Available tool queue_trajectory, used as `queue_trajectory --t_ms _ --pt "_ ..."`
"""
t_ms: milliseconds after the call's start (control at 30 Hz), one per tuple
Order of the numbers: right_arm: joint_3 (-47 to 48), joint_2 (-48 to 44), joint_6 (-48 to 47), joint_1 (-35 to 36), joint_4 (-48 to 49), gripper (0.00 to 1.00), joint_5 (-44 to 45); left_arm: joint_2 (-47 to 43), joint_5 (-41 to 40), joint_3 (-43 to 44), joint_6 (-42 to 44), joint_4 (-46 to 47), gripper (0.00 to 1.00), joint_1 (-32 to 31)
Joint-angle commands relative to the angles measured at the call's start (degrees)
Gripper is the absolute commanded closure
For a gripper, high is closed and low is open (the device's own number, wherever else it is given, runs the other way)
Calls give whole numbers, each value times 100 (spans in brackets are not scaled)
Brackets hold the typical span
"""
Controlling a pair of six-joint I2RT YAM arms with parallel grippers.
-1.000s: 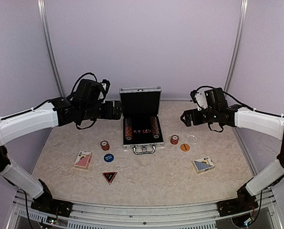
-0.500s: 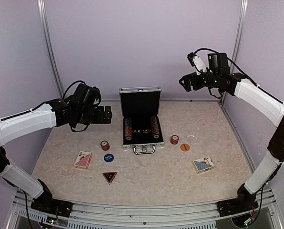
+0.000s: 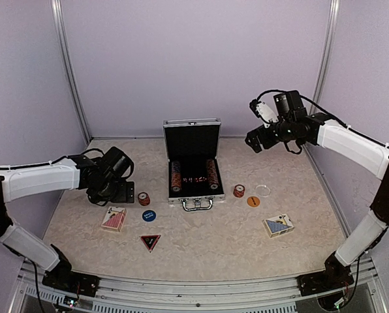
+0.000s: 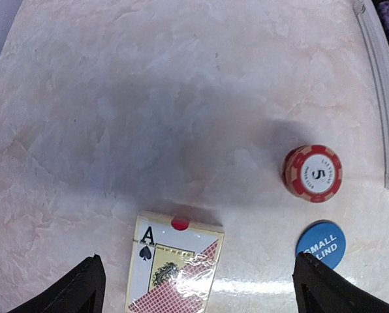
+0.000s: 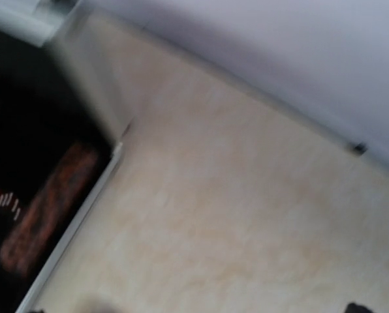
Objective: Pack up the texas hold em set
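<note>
Case [image 3: 193,140]: ribbed silver, black lining; stands open at the back middle of the desk [image 3: 201,261], lid upright, metal handle [image 3: 198,204] toward the near edge.
Chips in case: two orange-red rows, left row [image 3: 176,175] and right row [image 3: 212,173], lying along the tray's sides.
Left chip stack [image 3: 143,198]: on the desk, just left of the case front; top chip marked 5.
Right chip stack [image 3: 239,190]: on the desk, just right of the case front.
Blue button [image 3: 149,215]: round, lettered SMALL BLIND; near the left chip stack.
Red triangle [image 3: 150,242]: flat, nearer the front edge than the blue button.
Red deck [image 3: 114,218]: flat, left of the blue button; ace of spades on its face.
Orange button [image 3: 253,201]: beside the right chip stack.
Clear disc [image 3: 263,190]: just behind the orange button.
Blue deck [image 3: 279,225]: flat, near right.
Left jaws: wide, empty; low over the desk just behind the red deck, fingertips [image 4: 83,290] at either side of it in the wrist view.
Right jaws: wide, empty; raised well above the desk, right of the lid; wrist view blurred.
</note>
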Motion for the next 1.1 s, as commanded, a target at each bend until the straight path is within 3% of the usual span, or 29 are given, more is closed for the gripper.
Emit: queue_trajectory --t_ms 0,267,600,1067 --pt "-409 -647 444 138 -80 0 264 -155 203 -320 -127 -260 1 151" --pt "-1524 -1597 1002 146 39 0 114 -430 831 -929 160 350 1 697" --pt "-1849 -2030 1130 155 180 0 6 -105 1374 -1110 322 781 1 828" --pt "-1899 -2080 1157 157 257 0 -32 598 1060 -1016 212 582 1 626"
